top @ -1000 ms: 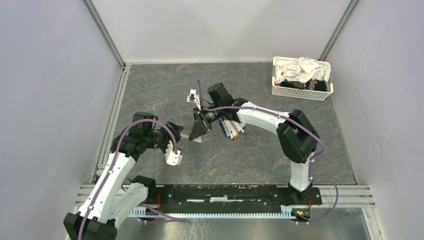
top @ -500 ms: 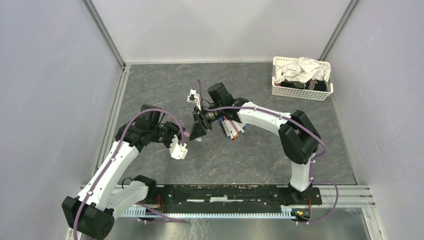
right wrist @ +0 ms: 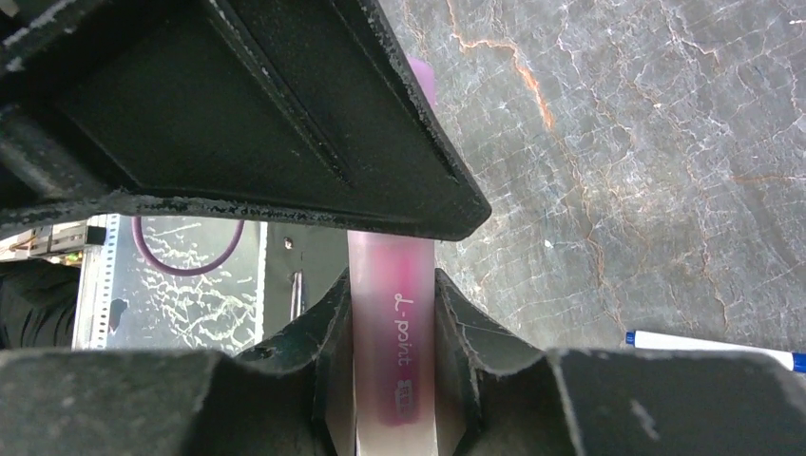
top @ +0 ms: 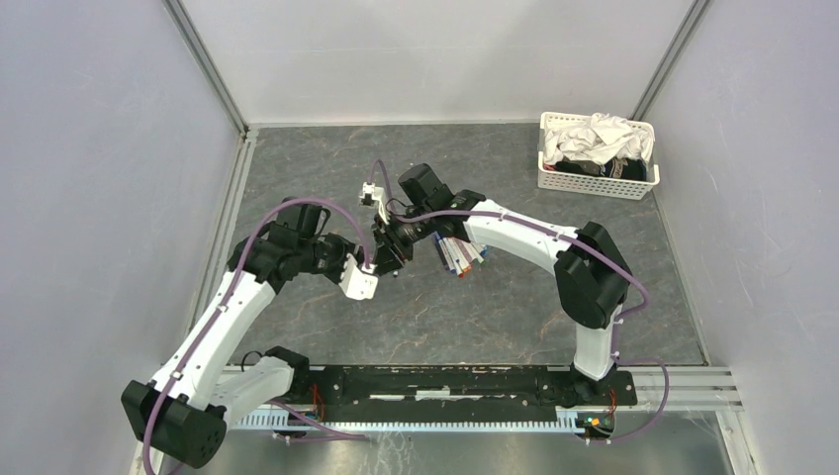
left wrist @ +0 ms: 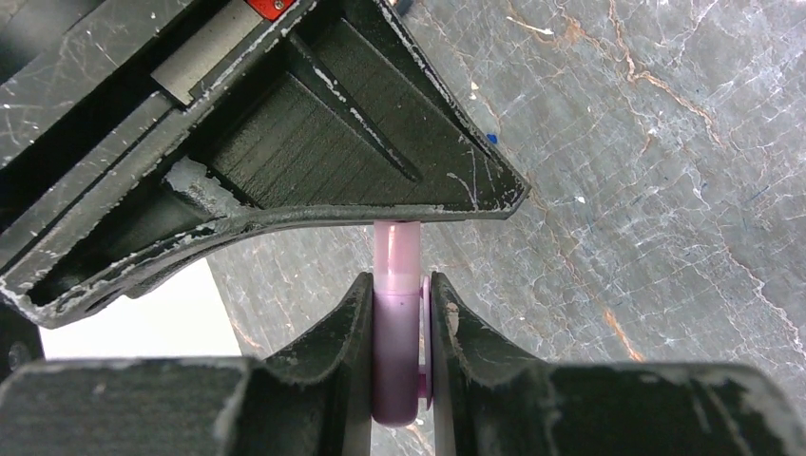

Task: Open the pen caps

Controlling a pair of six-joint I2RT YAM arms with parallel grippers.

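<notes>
The wide lilac pen (right wrist: 392, 342) is held between both grippers above the table. My right gripper (right wrist: 390, 304) is shut on its translucent barrel, which bears printed lettering. My left gripper (left wrist: 397, 313) is shut on the darker lilac cap (left wrist: 396, 356) at the pen's other end; a paler stretch of barrel (left wrist: 396, 252) runs on from the cap and under the right gripper's finger. In the top view the two grippers meet tip to tip, left (top: 364, 269) and right (top: 388, 251). A pile of thin white pens (top: 458, 255) with coloured ends lies just right of them.
A white mesh basket (top: 597, 182) of cloth stands at the back right corner. One white pen with a blue end (right wrist: 713, 347) lies on the marbled table near the right gripper. Grey walls close in the left, back and right sides.
My left gripper has closed on the lilac pen's end. The right gripper has turned slightly with the pen.
</notes>
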